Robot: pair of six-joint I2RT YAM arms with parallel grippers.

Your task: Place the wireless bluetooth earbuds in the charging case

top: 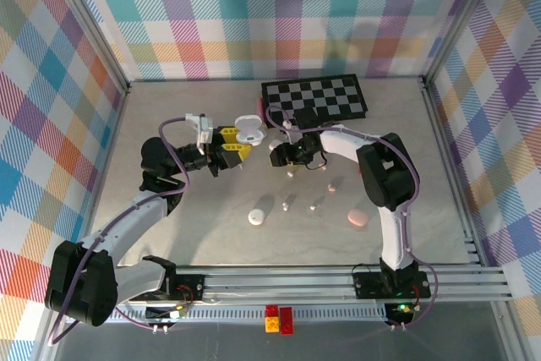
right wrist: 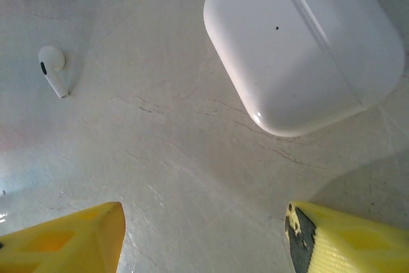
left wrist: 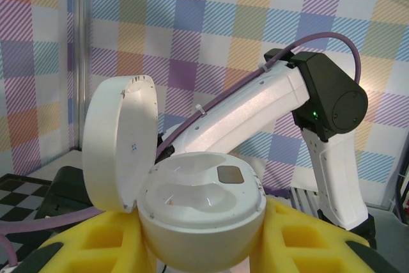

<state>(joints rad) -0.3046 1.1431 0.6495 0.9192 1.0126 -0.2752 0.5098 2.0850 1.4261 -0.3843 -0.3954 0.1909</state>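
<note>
The right end effector (right wrist: 204,222) is hovering over the bench (top: 406,166) with its yellow fingers (right wrist: 64,238) standing apart and gripping nothing. A white earbud (right wrist: 52,68) is lying on its side beyond those fingertips, off toward one finger and touching neither. A closed white case (right wrist: 307,43) is resting beyond the opposite finger, also clear of it.

The left end effector (top: 234,144) is gripping the charging case (left wrist: 201,202) between its yellow fingers and holding it off the bench. Its lid (left wrist: 121,145) is standing open, and the two wells inside are showing empty. This case is sitting just across from the right end effector, the two facing each other.

More earbuds (top: 286,205) are lying scattered on the bench nearer the arm bases than the right end effector, one of them pale pink (top: 332,185). A second closed white case (top: 256,217) and a pink case (top: 358,220) are lying nearer the bases again.

The bench is showing a pale, scuffed grey top. A checkerboard mat (top: 315,99) is lying past the right end effector, and plaid-patterned walls (top: 254,14) are enclosing the space.
</note>
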